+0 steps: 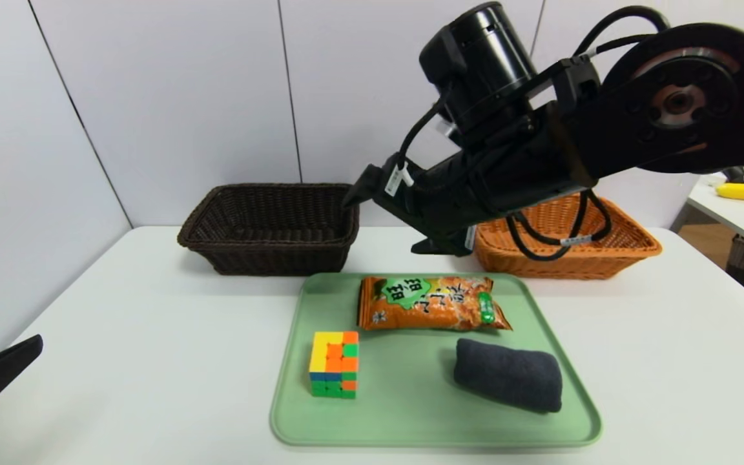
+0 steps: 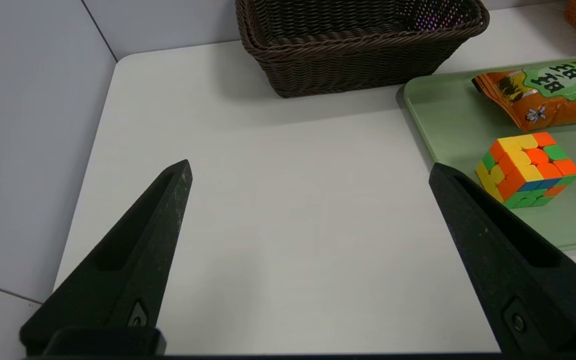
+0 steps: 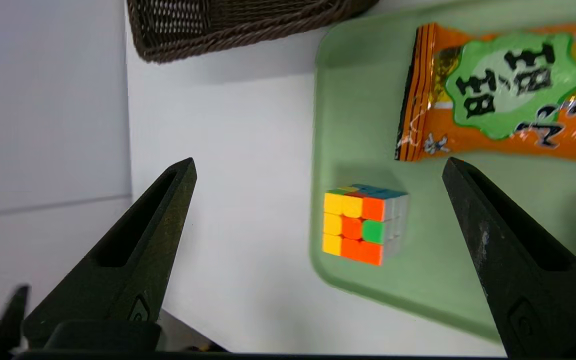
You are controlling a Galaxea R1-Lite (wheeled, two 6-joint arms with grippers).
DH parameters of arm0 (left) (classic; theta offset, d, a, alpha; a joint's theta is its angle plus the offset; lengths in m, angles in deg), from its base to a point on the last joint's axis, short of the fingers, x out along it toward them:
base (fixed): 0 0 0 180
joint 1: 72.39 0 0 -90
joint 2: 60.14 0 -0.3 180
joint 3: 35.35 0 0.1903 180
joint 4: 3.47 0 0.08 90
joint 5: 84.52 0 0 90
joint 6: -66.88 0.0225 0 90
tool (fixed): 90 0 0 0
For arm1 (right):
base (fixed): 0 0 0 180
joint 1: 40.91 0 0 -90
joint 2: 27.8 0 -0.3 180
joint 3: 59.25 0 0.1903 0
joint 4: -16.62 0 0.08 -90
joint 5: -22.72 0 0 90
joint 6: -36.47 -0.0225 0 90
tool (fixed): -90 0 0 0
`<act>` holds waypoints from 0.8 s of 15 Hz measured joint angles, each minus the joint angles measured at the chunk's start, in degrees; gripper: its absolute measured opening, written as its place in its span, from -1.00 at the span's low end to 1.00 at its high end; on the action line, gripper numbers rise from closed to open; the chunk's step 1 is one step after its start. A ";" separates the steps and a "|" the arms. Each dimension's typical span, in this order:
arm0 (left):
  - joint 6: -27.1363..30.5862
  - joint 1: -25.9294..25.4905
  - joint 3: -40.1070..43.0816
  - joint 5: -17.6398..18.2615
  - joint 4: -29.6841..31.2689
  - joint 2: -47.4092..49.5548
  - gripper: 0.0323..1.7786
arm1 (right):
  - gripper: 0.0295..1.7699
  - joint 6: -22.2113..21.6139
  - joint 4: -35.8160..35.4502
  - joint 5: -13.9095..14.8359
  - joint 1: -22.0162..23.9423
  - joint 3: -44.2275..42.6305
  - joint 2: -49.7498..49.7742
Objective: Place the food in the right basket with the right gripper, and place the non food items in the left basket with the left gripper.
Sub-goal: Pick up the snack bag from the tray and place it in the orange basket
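Snack packet (image 1: pixel 432 302) lies flat at the far edge of the green tray (image 1: pixel 411 420), untouched, with both baskets empty behind it.

The packet is the only food: it looks light, crinkly and slippery, puffed in the middle, so pinching across its narrow width near the centre seems safer than catching a sealed end, which could slide out. The right gripper (image 3: pixel 318 170) hangs high above the tray with its fingers spread wide and nothing between them, the orange basket (image 1: pixel 630 248) just behind it. The puzzle cube (image 1: pixel 334 363) is rigid and smooth, best squeezed on two flat opposite faces; the dark rolled cloth (image 1: pixel 509 375) is soft and will give. Both belong in the brown basket (image 1: pixel 268 223). The left gripper (image 2: pixel 308 170) waits high over the bare tabletop (image 1: pixel 152 361), its fingers parted and empty.
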 joint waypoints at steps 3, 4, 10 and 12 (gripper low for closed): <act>0.00 0.00 1.00 0.02 -0.01 0.52 0.90 | 0.92 -15.08 2.88 -0.51 2.39 -0.30 -1.46; 0.02 0.02 1.08 0.02 -0.01 0.59 0.90 | 0.92 -19.96 3.80 -1.04 4.00 -0.30 -1.88; 0.48 0.09 1.96 0.66 -0.04 0.72 0.90 | 0.92 -38.47 6.97 -6.90 10.30 -0.33 -3.67; 0.83 0.09 2.01 0.77 -0.04 0.56 0.90 | 0.92 -42.09 8.02 -8.78 11.58 -0.30 -4.79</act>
